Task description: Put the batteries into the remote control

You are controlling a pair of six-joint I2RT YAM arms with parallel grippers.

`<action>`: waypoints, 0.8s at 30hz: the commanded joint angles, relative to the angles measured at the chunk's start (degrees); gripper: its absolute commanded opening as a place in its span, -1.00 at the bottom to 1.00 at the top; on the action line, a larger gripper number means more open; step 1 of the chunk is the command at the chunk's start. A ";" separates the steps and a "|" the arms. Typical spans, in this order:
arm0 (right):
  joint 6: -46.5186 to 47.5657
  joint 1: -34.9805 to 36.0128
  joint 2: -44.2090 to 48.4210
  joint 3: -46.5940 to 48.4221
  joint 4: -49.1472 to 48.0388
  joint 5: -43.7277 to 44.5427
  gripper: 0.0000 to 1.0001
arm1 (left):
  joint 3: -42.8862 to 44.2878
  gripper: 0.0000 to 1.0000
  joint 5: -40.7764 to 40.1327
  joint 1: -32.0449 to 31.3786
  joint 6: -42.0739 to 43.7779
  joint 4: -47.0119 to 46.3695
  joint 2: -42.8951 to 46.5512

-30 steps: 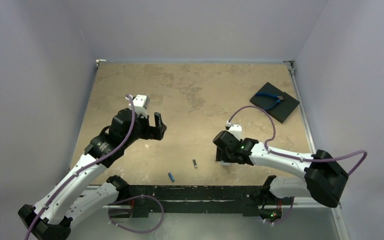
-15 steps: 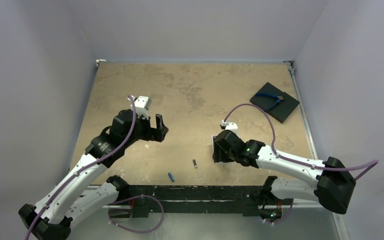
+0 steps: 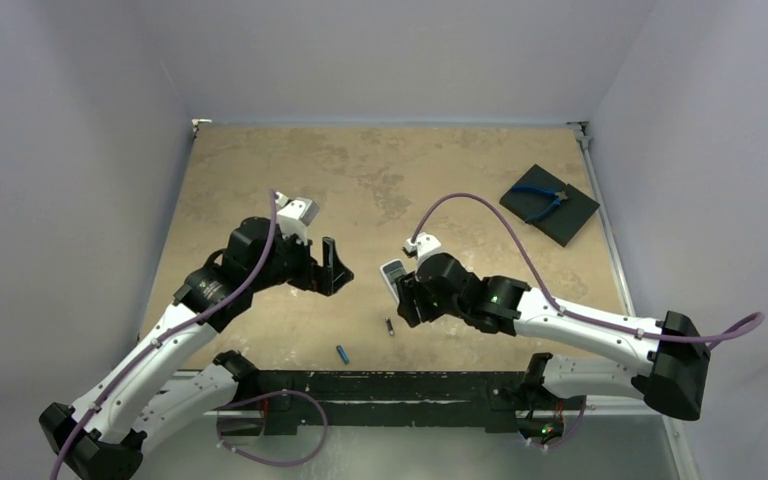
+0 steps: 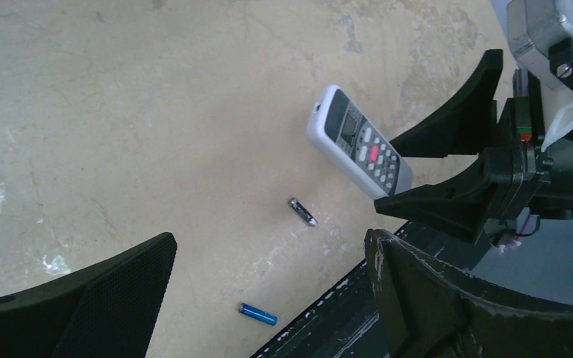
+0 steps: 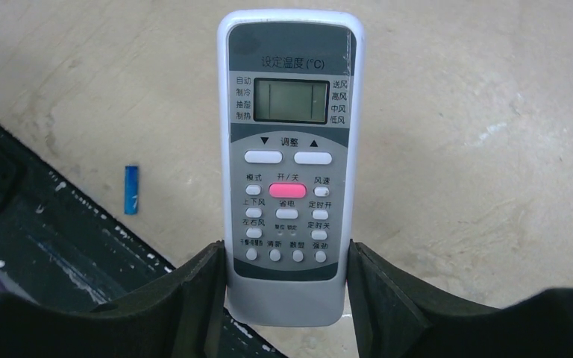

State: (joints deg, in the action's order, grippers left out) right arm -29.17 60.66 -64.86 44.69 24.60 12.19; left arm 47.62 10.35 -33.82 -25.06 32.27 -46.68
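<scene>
Two black fingers (image 5: 194, 298) of my right hand (image 5: 287, 257) were clamped on the lower end of the remote control (image 5: 287, 142), one on each long edge. Its screen and buttons faced the wrist camera, and its top end stuck out past the fingertips. In the overhead view that end pointed toward my left hand (image 3: 330, 265), which hung close by but apart from it, fingers spread as wide as they go and holding nothing. Both batteries lay loose on the bench (image 3: 260, 160) near its front edge. The dark battery (image 3: 390, 326) sat just beside the right hand, and the blue battery (image 3: 342, 353) lay nearer the edge, apart from the dark one. At the far right corner, blue-handled pliers (image 3: 540, 200) rested on a black pad (image 3: 575, 218).
</scene>
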 commanded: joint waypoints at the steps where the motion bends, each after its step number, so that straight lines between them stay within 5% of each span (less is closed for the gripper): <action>1: 8.59 1.88 0.90 3.54 -2.75 -3.96 -1.00 | 2.68 0.98 6.58 -0.10 -1.01 -0.52 -0.08; 24: 35.99 9.82 4.35 5.90 -5.66 -7.02 -1.00 | -5.49 0.77 20.37 -0.10 -11.48 -7.57 -0.62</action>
State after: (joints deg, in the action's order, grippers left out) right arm 1.02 69.84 -60.64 47.68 22.74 6.17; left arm 43.83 26.30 -33.82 -33.36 28.71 -47.46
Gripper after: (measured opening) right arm 0.615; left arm 0.914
